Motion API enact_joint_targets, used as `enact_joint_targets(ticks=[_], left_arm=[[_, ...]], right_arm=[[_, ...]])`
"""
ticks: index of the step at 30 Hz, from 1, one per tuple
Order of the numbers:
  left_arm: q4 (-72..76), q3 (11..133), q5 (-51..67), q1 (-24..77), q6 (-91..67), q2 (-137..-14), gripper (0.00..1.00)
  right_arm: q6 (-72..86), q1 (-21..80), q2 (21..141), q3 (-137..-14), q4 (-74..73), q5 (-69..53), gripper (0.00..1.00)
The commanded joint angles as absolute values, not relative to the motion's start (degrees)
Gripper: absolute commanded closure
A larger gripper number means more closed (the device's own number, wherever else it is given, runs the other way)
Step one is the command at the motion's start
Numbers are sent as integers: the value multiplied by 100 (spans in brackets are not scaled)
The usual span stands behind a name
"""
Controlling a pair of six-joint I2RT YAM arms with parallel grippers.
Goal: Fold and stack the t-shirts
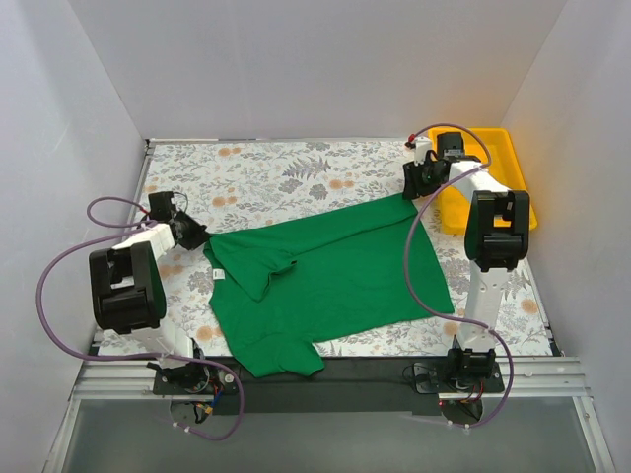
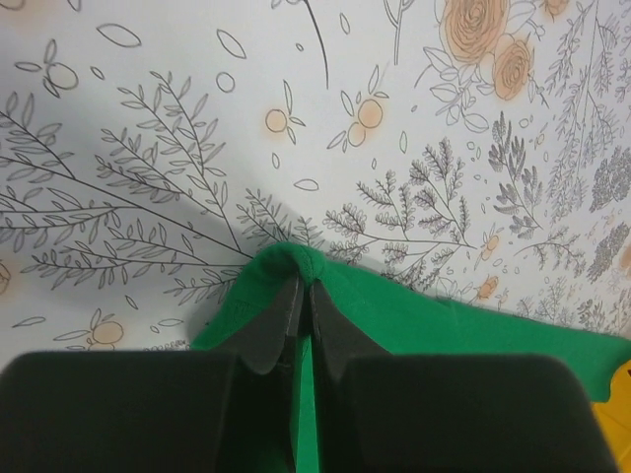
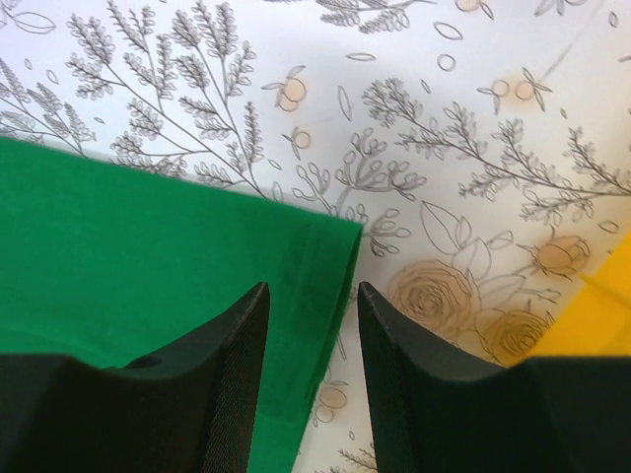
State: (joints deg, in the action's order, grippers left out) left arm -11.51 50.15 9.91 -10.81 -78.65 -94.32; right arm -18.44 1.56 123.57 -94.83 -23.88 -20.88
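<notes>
1. The plain green short-sleeved cloth t-shirt (image 1: 335, 276) lies spread across the middle of the flower-patterned desk (image 1: 276, 168), one sleeve reaching the near edge.
2. The left pincer (image 2: 304, 288) is clenched on a bunched bit of the shirt's left edge.
3. The right pincer (image 3: 312, 292) is released, its fingers apart over the shirt's far right corner, near the yellow plastic tray (image 1: 498, 158).

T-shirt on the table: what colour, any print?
The t-shirt is plain solid green, no print; top external view shows it best.

Robot lab cell: white enclosure walls (image 1: 315, 69), floral tablecloth (image 1: 286, 168), aluminium rail (image 1: 552, 374).
</notes>
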Motion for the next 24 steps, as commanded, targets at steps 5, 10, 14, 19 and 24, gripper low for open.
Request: enact_joint_targets(ticks=[5, 10, 14, 19, 24], left_arm=[[-1028, 5431, 1046, -1362, -7778, -9711, 100], [-1063, 5651, 1116, -1424, -7726, -9914, 100], [-1098, 5783, 1160, -1477, -7673, -10072, 100], [-1125, 5880, 1239, -1512, -7646, -10222, 100], [-1116, 5994, 1257, -1538, -7638, -10327, 100]], right_arm=[[-1556, 229, 12550, -10080, -2320, -2285, 52], [-1494, 237, 12788, -10283, -2329, -2355, 52], [-1415, 246, 12981, -10441, -2417, -2531, 52], [-1406, 290, 13087, -10371, -2417, -2514, 53], [-1415, 290, 13087, -10309, -2408, -2715, 70]])
